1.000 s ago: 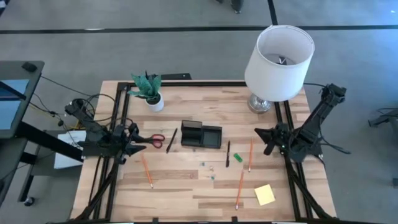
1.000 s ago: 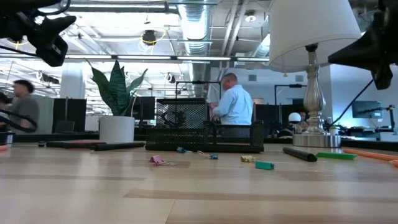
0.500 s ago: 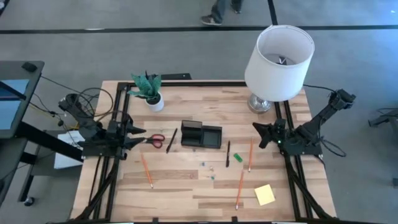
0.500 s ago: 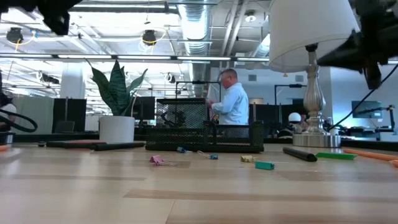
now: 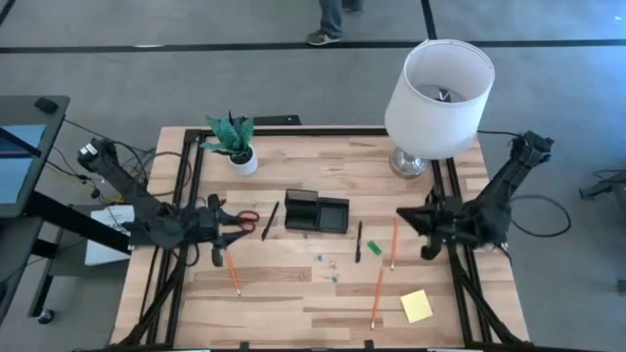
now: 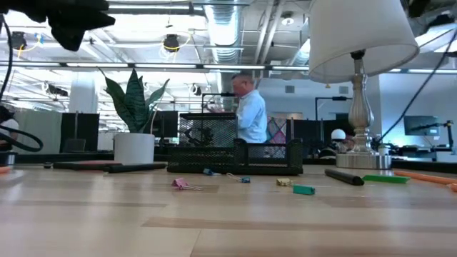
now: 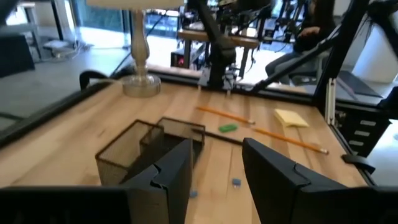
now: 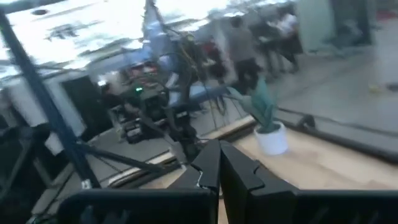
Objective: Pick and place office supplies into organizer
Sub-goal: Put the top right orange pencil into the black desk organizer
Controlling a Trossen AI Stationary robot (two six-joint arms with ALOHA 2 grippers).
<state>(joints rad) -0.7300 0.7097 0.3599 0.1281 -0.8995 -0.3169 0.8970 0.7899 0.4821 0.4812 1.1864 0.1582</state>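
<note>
Hovering above the red-handled scissors (image 5: 245, 218) at the table's left edge: left gripper (image 5: 224, 233), fingers partly apart, holding nothing. Probably light, rigid, slick steel blades with plastic loop handles; best pinched across the closed blades near the pivot. Just beyond, black pen (image 5: 269, 221): thin, smooth, prone to rolling. Orange pencil (image 5: 231, 269) beside the gripper, slender, stiff wood. Then black mesh organizer (image 5: 317, 212) mid-table, boxy, open-topped, empty as far as visible. Farther on, tiny clips (image 5: 328, 262), small green block (image 5: 375, 246), yellow sticky-note pad (image 5: 416, 306), soft paper. At the far right edge, right gripper (image 5: 421, 233), closed, empty.
</note>
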